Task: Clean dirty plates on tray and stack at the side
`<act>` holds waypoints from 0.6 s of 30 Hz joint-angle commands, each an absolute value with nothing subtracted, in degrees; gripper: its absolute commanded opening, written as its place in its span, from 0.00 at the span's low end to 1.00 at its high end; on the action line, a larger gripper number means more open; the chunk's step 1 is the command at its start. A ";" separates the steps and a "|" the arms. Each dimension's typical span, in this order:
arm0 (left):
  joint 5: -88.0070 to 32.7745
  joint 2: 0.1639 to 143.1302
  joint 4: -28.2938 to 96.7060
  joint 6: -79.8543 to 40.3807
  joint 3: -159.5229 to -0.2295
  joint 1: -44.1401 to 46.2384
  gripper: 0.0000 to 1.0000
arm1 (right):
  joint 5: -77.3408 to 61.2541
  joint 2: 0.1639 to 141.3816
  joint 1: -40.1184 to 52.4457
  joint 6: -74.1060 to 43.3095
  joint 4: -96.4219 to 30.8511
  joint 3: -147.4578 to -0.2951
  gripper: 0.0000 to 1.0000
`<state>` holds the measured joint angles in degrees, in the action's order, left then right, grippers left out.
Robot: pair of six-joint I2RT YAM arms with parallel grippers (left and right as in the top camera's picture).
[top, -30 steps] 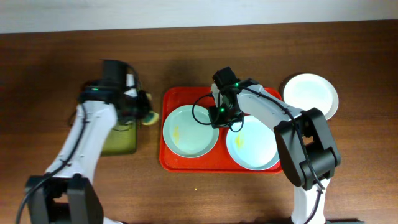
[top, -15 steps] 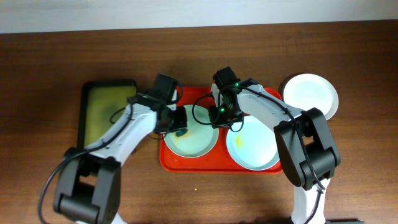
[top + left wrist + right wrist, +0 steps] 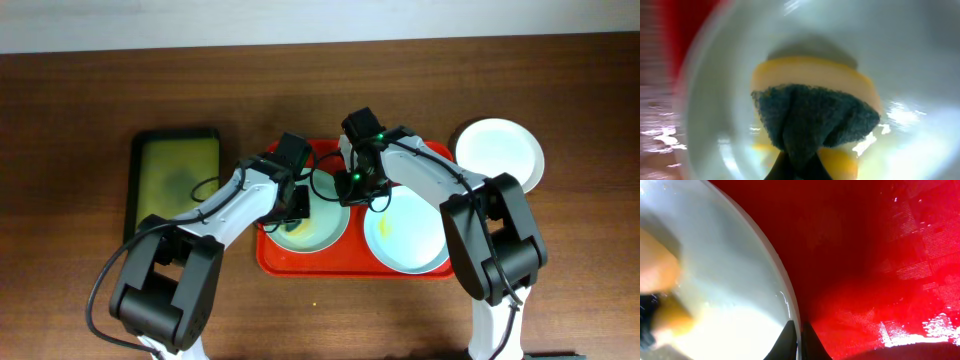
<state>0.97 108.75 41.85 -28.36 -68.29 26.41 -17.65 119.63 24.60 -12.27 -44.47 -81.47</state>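
The red tray (image 3: 266,258) holds a pale green plate (image 3: 326,228) on its left and a pale blue plate (image 3: 410,240) with a yellow smear on its right. A white plate (image 3: 500,152) sits on the table outside the tray, at the right. My left gripper (image 3: 297,213) is shut on a yellow sponge (image 3: 815,75) with a dark scrub pad, pressed onto the green plate (image 3: 715,100). My right gripper (image 3: 352,192) is shut on that plate's right rim (image 3: 796,315), its fingertips (image 3: 789,342) pinching the edge over the red tray (image 3: 865,255).
A smaller black-rimmed tray (image 3: 135,185) with a yellow-green inside lies left of the red tray. Bare wooden table surrounds everything. Both arms cross over the red tray's upper middle.
My left arm has swung right from the black-rimmed tray, carrying the sponge onto the green plate. My right gripper has stayed on the plate's rim.
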 commanded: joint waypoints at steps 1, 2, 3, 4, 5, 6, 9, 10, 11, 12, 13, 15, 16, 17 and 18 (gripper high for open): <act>16.86 109.47 44.75 -28.88 -68.34 22.15 0.00 | -14.35 122.52 25.02 -12.47 -44.82 -79.48 0.04; 16.97 109.47 45.47 -28.86 -69.04 21.41 0.00 | -14.33 122.52 25.02 -12.47 -44.93 -79.48 0.04; 16.91 109.47 46.17 -28.88 -69.95 20.78 0.00 | -14.35 122.52 25.02 -12.47 -44.97 -79.48 0.04; 16.73 109.47 46.68 -28.88 -70.76 20.43 0.00 | -14.35 122.52 24.99 -12.47 -44.97 -79.48 0.04; 16.45 109.38 47.22 -28.88 -71.70 20.16 0.00 | -14.33 122.52 25.02 -12.47 -44.95 -79.48 0.04; 15.59 109.30 47.53 -28.86 -72.69 20.05 0.00 | -14.35 122.52 25.02 -12.47 -44.95 -79.48 0.04; 8.32 109.14 47.07 -28.82 -75.33 20.12 0.00 | -14.35 122.52 25.02 -12.49 -44.88 -79.48 0.04; 4.34 109.14 45.87 -28.84 -75.59 20.12 0.00 | -14.35 122.52 25.02 -12.49 -44.84 -79.48 0.04; -0.97 109.19 44.23 -28.84 -75.48 20.16 0.00 | -14.35 122.52 25.02 -12.49 -44.75 -79.48 0.04; -3.81 109.30 43.09 -28.86 -75.24 20.25 0.00 | -14.35 122.52 25.02 -12.49 -44.71 -79.48 0.04; -5.91 109.34 42.28 -28.86 -75.02 20.43 0.00 | -14.35 122.52 25.02 -12.49 -44.71 -79.48 0.04; -7.77 109.95 41.01 -28.93 -74.87 20.97 0.00 | -14.35 122.52 25.02 -12.49 -44.69 -79.48 0.04; -7.75 110.67 40.45 -29.36 -74.85 21.43 0.00 | -14.35 122.52 25.02 -12.49 -44.66 -79.48 0.04; -7.75 111.85 39.59 -30.39 -74.83 22.15 0.00 | -14.35 122.52 25.02 -12.49 -44.56 -79.48 0.03; -7.79 112.64 39.16 -30.96 -74.83 22.74 0.00 | -14.35 122.52 25.02 -12.49 -44.51 -79.48 0.04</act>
